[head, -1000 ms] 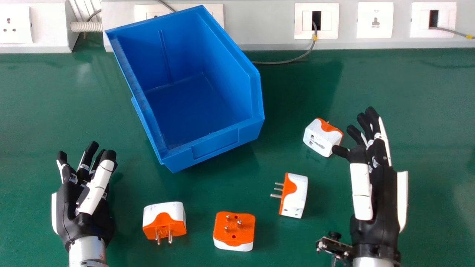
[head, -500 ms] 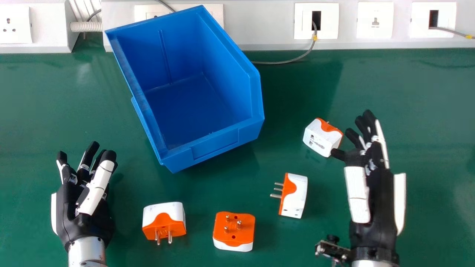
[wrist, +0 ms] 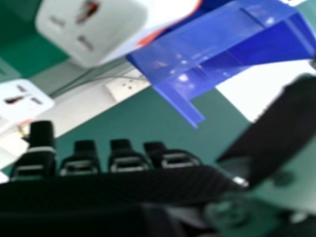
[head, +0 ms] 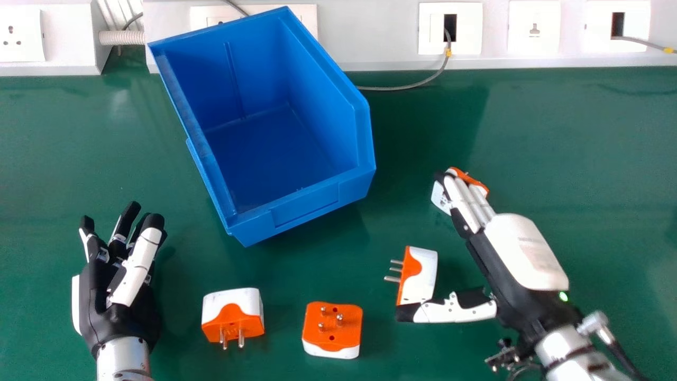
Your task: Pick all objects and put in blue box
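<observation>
Green table (head: pixel 582 159) holds box (head: pixel 307 206) and plugs (head: pixel 332 328), the right hand (head: pixel 526 251) and left hand (head: pixel 119 296) both with fingers and thumb apart.

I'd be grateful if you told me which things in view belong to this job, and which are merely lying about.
For the job:
- four adapters, all on the table
- blue box, empty
- right hand, over the farthest adapter

Just there:
- grey cable
- wall sockets
- ribbed tube
</observation>
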`<control>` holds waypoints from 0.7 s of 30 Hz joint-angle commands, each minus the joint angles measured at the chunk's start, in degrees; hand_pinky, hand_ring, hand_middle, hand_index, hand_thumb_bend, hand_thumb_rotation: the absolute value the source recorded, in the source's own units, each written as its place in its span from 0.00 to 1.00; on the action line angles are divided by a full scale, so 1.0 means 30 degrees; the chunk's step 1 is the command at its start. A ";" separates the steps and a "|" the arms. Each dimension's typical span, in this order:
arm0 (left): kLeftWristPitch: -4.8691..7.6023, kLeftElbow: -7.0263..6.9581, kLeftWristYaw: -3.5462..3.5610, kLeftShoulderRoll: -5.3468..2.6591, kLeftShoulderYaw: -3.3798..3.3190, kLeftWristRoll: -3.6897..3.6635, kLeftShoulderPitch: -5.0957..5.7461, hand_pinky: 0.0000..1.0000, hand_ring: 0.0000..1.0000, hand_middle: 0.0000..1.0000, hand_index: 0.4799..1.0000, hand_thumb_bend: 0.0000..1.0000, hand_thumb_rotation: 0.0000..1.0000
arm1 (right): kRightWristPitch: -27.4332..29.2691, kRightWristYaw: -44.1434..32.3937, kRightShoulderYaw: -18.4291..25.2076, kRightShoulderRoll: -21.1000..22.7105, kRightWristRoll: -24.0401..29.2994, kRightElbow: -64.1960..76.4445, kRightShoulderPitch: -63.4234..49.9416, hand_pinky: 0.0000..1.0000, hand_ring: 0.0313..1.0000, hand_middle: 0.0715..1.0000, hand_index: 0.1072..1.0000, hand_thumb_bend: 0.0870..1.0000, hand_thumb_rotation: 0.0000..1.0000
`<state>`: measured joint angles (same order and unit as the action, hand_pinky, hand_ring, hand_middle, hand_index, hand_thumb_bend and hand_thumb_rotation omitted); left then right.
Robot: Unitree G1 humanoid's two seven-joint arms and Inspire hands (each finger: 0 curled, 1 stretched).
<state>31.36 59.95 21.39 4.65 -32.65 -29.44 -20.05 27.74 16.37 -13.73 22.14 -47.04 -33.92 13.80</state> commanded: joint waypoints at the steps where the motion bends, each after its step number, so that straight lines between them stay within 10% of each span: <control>1: -0.1434 0.0943 -0.0606 -0.0539 0.0048 -0.0002 0.0771 0.84 0.85 0.87 0.60 0.66 0.02 | -0.0262 -0.0444 -0.0881 0.0394 -0.0379 -0.0619 0.1207 0.86 1.00 1.00 1.00 1.00 0.58; 21: -0.1269 0.1109 -0.0769 -0.0709 0.0197 0.0180 0.0791 0.82 0.84 0.84 0.63 0.64 0.02 | -0.0784 -0.1438 -0.6190 0.0745 -0.1799 -0.5776 0.5769 0.75 0.90 0.94 0.93 0.96 0.37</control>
<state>31.26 60.01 20.85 4.71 -32.43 -29.32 -20.25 26.58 13.53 -30.36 25.30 -51.71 -49.42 31.31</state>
